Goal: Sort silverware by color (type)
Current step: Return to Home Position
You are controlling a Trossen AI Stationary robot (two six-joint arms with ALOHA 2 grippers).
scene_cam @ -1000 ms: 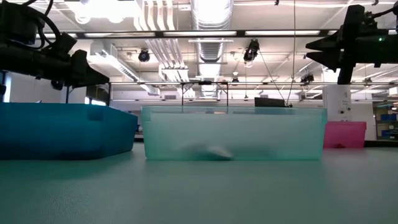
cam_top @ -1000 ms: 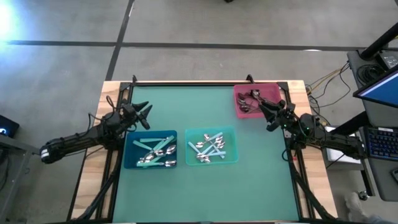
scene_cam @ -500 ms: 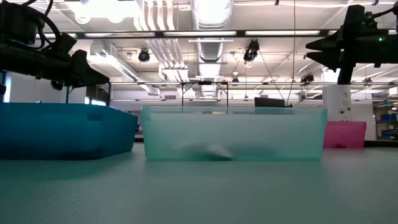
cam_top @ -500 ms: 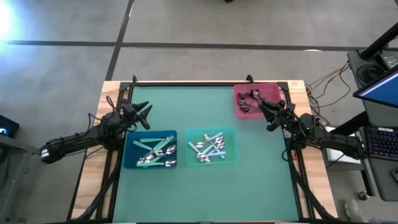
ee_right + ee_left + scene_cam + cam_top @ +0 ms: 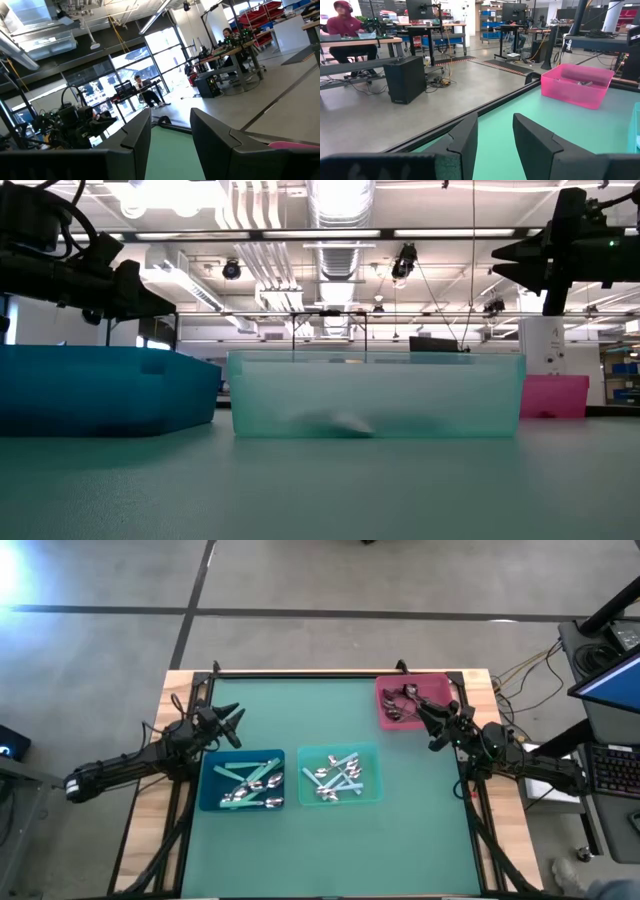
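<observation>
Fingers [image 5: 465,140] apart and holding nothing, the left gripper [image 5: 237,731] hovers above the table [image 5: 300,710] at about 10 o'clock from its centre, counting the far edge in the overhead view as 12. It sits just beyond the far rim of the blue bin [image 5: 207,785], which lies at 9 o'clock. The right gripper [image 5: 425,728] hangs at 2 o'clock, its own fingers [image 5: 137,135] likewise spread and empty. It is at the near edge of the pink bin [image 5: 441,686], which stands toward the 1 o'clock corner.

Every spoon in view lies in a bin. Spoons [image 5: 250,788] with silver bowls, several on light teal handles, lie criss-crossed in the blue bin. A second, mostly silver heap fills the teal bin [image 5: 378,776] at the table's centre, just beside the blue one on its 3 o'clock side. Dark spoons [image 5: 400,703] are bunched in the pink bin, toward its 9 o'clock wall.

From table height, both grippers ride well above the bin rims, the left over the blue bin and the right over the pink one. Past the left gripper's fingers the pink bin shows across the green surface. In the room behind, a person [image 5: 347,22] sits at a desk.
</observation>
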